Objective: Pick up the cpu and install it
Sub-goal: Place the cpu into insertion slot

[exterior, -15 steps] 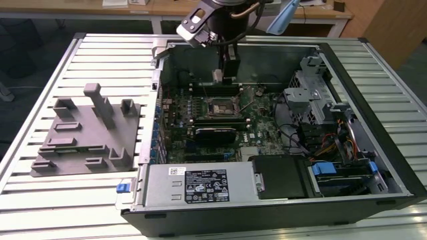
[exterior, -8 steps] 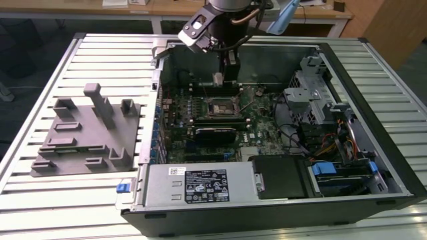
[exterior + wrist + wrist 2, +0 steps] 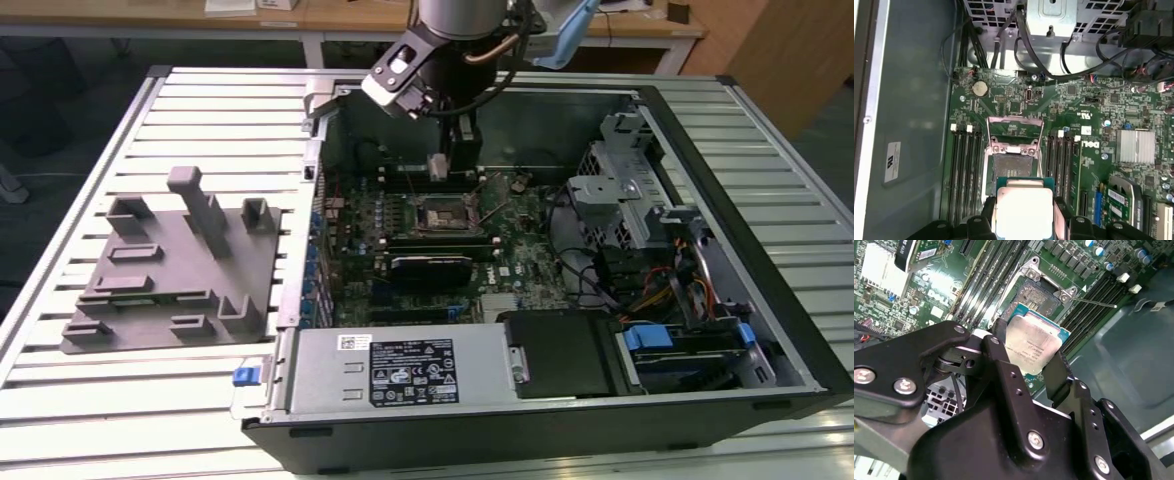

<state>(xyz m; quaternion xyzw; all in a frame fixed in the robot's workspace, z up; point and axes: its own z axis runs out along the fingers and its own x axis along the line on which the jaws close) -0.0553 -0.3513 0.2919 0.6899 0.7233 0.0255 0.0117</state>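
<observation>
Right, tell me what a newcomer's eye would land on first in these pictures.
The shiny silver cpu stands out most, gripped by its edges in the black gripper and held near the open socket on the green motherboard. In the exterior view, the opened computer case lies on a slatted table, with a grey fixture block beside it on the exterior view's left.

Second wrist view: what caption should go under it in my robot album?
The gripper holds the cpu close to the open motherboard socket.
</observation>
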